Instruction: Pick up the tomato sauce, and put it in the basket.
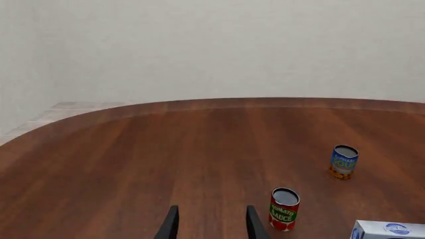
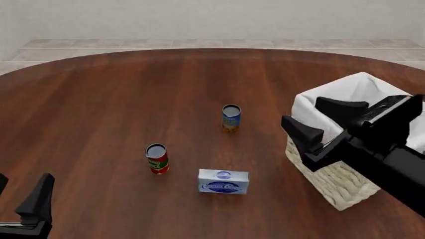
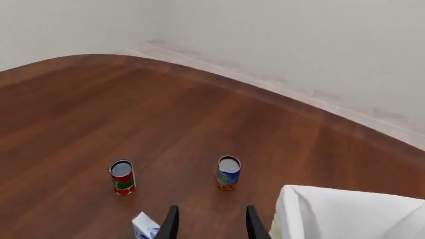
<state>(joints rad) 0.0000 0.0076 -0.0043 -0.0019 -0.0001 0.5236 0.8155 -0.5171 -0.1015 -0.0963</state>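
Note:
The tomato sauce (image 2: pixel 157 159) is a small can with a red label, a green band and a grey top. It stands upright on the table, left of the middle. It also shows in the left wrist view (image 1: pixel 284 209) and the right wrist view (image 3: pixel 122 178). The basket (image 2: pixel 345 189) is pale wicker with a white cloth lining and stands at the right; its lining shows in the right wrist view (image 3: pixel 345 214). My right gripper (image 2: pixel 323 119) is open and empty, raised in front of the basket's left side. My left gripper (image 2: pixel 20 191) is open and empty at the near left, well short of the can.
A blue-and-orange can (image 2: pixel 231 118) stands upright behind and to the right of the tomato sauce. A blue-white box (image 2: pixel 224 181) lies near the front, between the tomato sauce and the basket. The round brown table (image 2: pixel 99 99) has a curved far edge.

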